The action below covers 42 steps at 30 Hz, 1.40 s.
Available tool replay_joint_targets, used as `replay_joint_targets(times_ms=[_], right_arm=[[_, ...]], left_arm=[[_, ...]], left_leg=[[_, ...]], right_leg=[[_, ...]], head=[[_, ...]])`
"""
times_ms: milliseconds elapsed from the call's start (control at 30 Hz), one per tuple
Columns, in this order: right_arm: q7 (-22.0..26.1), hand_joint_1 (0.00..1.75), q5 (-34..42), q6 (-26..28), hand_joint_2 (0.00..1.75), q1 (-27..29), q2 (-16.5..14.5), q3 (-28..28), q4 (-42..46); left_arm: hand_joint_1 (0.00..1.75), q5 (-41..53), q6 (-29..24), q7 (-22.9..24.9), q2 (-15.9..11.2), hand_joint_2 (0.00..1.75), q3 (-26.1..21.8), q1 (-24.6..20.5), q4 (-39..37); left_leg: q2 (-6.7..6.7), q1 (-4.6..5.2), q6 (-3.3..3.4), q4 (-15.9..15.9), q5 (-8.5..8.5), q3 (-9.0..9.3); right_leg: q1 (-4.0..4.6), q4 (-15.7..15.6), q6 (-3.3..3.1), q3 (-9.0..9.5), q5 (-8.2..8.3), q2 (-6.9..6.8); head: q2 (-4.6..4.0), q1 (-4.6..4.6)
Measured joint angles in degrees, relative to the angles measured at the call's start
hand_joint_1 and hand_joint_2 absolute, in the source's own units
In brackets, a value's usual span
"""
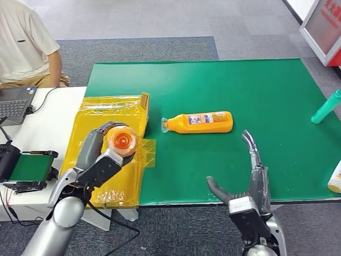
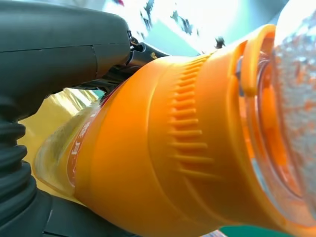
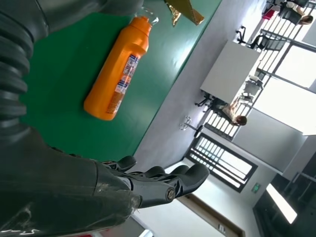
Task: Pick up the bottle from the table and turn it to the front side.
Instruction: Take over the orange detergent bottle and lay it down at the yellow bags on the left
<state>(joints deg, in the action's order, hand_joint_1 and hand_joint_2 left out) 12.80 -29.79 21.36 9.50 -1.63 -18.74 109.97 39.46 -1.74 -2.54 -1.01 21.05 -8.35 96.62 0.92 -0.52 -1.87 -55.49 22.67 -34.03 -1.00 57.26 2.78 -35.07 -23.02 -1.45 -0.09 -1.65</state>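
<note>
Two orange bottles are on record: one held bottle [image 1: 121, 141] in the left robot hand [image 1: 104, 160], raised above the yellow packaging [image 1: 102, 120] at the left of the green worktop [image 1: 249, 90], and one lying bottle [image 1: 199, 122] at mid-worktop. The left robot hand is clasped around the held bottle's body, fingers over one side, thumb under. Pick-up therefore appears done; what remains, in my judgement, is the turn to the front side and any set-down. In the head view the held bottle presents a round end up toward the camera, so its long axis runs roughly upright, cap up; the left wrist view shows the ribbed shoulder and clear cap close up, but which face is the front cannot be told. The lying bottle rests on its side, long axis left-to-right, cap toward the packaging, label upward. The right robot hand [image 1: 245, 184] hovers near the worktop's near edge, fingers spread, holding nothing, well apart from the lying bottle. A teal bottle [image 1: 326, 106] lies at the far right. A seated person [image 1: 24, 42] is beside a laptop [image 1: 14, 104].
</note>
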Motion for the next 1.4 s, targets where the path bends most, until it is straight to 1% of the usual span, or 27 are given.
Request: replay_joint_targets(times_ms=[100,167,367,567,833,933,1167,1400], right_arm=[[0.5,0.0,-0.3,-1.2,1.75,1.3,0.0,1.0,2.2],[1.0,0.0,-0.6,-1.9,1.75,2.0,0.0,1.5,3.8],[2.2,0.0,-0.9,-3.0,1.75,3.9,0.0,2.5,8.1],[2.9,0.0,-0.5,-3.8,1.75,5.0,0.0,3.7,10.1],[3.1,0.0,-0.1,-4.7,1.75,5.6,0.0,4.7,10.7],[3.2,0.0,0.0,-5.5,1.75,5.6,0.0,4.8,10.8],[3.7,0.0,0.5,-5.9,1.75,5.5,-0.2,5.3,10.8],[5.1,0.0,0.9,-4.6,1.75,5.5,-0.4,6.3,10.8]], left_arm=[[1.75,10.9,-2.6,2.2,-0.2,1.75,0.0,-0.3,-1.8],[1.75,16.2,-3.5,3.2,-0.2,1.75,0.0,-0.7,-3.6],[1.75,23.7,-4.7,5.6,0.8,1.75,0.2,-2.4,-8.5],[1.75,26.0,-5.4,6.6,2.3,1.75,1.0,-3.7,-11.1],[1.75,26.0,-5.4,6.7,3.4,1.75,1.3,-4.6,-13.1],[1.75,27.9,-5.4,7.6,3.8,1.75,1.3,-5.5,-14.3],[1.75,32.5,-6.2,9.6,4.0,1.75,1.3,-8.1,-18.3],[1.75,32.1,-6.4,9.4,3.8,1.75,1.0,-9.9,-21.7]], left_leg=[[0.0,0.0,0.0,0.0,0.0,0.0],[0.0,0.0,0.0,0.0,0.0,0.0],[0.0,0.0,0.0,0.0,0.0,0.0],[0.0,0.01,0.0,0.0,0.01,-0.01],[0.0,0.0,0.0,0.0,0.0,-0.01],[0.0,0.0,0.0,0.0,0.0,-0.01],[0.0,0.0,0.0,0.0,0.0,-0.01],[0.0,0.0,0.0,0.0,-0.01,-0.01]], right_leg=[[0.0,0.0,0.0,-0.01,0.0,0.0],[0.0,0.0,0.0,-0.02,0.0,0.01],[-0.01,0.0,0.0,-0.02,0.01,0.01],[-0.01,0.0,0.0,-0.02,0.0,0.01],[-0.01,0.0,0.0,-0.03,0.0,0.01],[-0.01,0.0,0.0,-0.02,0.01,0.01],[-0.01,0.0,0.0,-0.01,0.01,0.01],[-0.01,0.0,0.0,-0.01,0.01,0.01]], head=[[0.0,-0.01],[-0.01,0.01],[-0.01,0.0],[0.0,-0.01],[0.0,0.0],[-0.01,0.0],[-0.01,0.0],[0.0,0.0]])
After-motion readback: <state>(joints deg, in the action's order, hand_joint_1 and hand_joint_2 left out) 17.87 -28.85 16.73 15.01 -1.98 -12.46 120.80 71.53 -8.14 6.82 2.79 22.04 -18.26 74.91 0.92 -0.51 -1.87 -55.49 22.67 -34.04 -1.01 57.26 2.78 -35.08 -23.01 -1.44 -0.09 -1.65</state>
